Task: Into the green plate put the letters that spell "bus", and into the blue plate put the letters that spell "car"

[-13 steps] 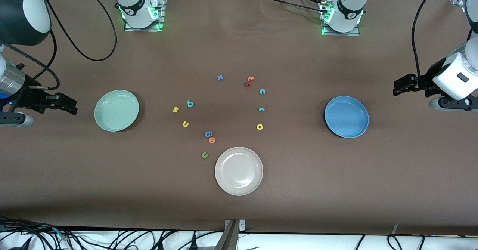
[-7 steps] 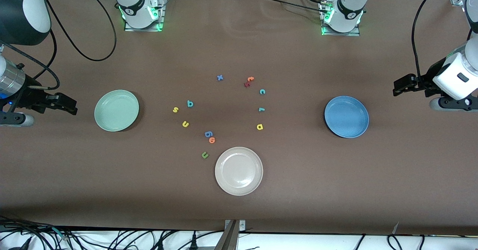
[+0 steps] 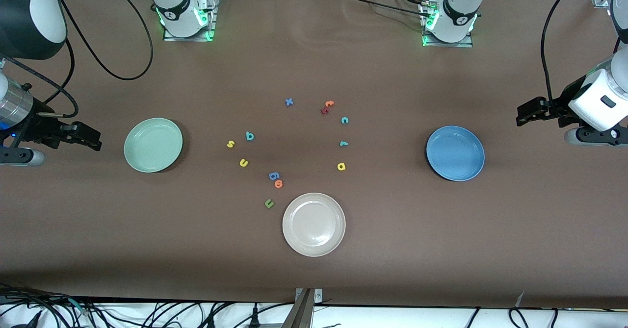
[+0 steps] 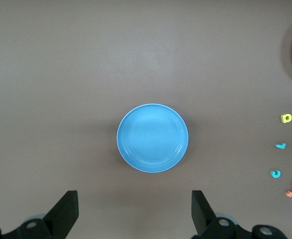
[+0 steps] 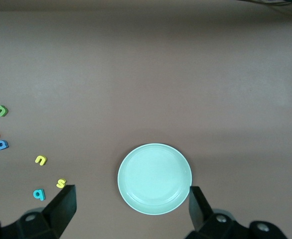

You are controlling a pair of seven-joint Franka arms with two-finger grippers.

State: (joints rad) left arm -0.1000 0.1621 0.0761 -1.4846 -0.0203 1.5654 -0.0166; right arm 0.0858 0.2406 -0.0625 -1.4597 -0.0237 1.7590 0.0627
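The green plate and the blue plate are both empty. Between them on the table lie a teal b, a yellow s and a yellow u. Closer to the blue plate are a teal c, a teal r and a yellow a. My right gripper hangs open over bare table beside the green plate. My left gripper hangs open over bare table beside the blue plate. Neither holds anything.
An off-white plate sits nearer the front camera. Beside it lie a green u, an orange e and a blue g. A blue x and orange and red letters lie nearer the bases.
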